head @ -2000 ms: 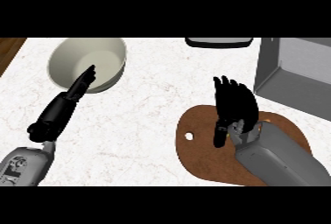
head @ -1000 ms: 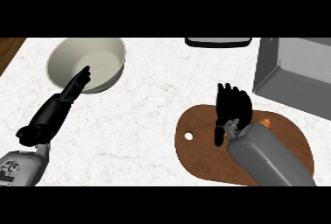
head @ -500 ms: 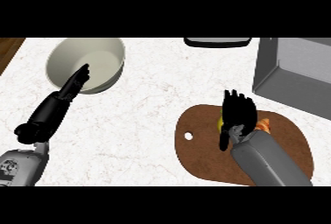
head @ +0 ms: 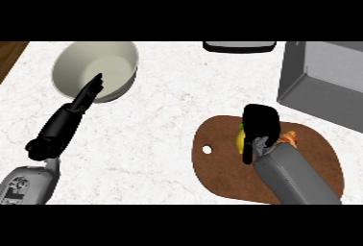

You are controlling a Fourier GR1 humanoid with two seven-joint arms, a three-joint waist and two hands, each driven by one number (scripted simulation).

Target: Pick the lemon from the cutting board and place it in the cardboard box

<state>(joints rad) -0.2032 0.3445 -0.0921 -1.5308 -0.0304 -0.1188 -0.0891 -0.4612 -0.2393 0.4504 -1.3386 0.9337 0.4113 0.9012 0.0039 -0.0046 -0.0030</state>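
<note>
On a white marbled counter point(head: 170, 125), the robot's right hand point(head: 260, 126) sits over the brown cutting board point(head: 227, 168), its fingers curled down around the lemon point(head: 241, 139). Only a sliver of yellow shows at the hand's left side; the rest of the fruit is hidden beneath the black palm, and whether it is lifted off the board cannot be told. A small orange item point(head: 289, 138) lies on the board just to the right of the hand, partly behind the grey forearm.

The left hand point(head: 89, 92) rests at the view's left with straight fingers pointing up toward a pale bowl point(head: 117, 60), its tips overlapping the bowl's rim. It holds nothing.

A grey box point(head: 326, 81) stands at the right edge, well apart from the bowl. A dark object point(head: 238, 46) sits at the top edge.
</note>
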